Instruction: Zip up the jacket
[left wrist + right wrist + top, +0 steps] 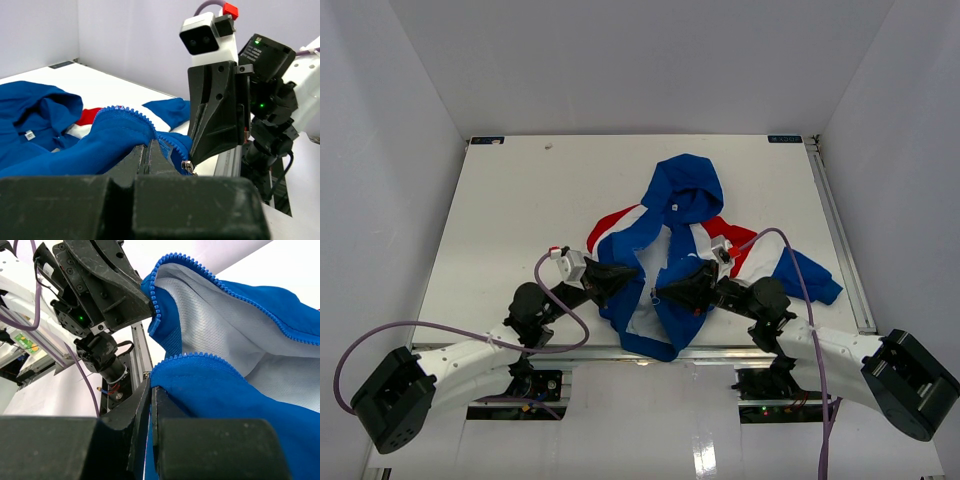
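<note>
The royal-blue hooded jacket lies open on the white table, hood at the far end, red and white panels at the sleeves. My left gripper is shut on the jacket's left zipper edge near the hem. In the left wrist view, its fingers pinch the blue toothed edge. My right gripper is shut on the opposite zipper edge. In the right wrist view, its fingers clamp blue fabric, with white lining above. A small metal zipper slider shows at the right gripper's tip.
A metal rail runs along the table's right edge. White walls enclose three sides. Purple cables loop from both wrists near the arm bases. The jacket's right sleeve spreads toward the rail.
</note>
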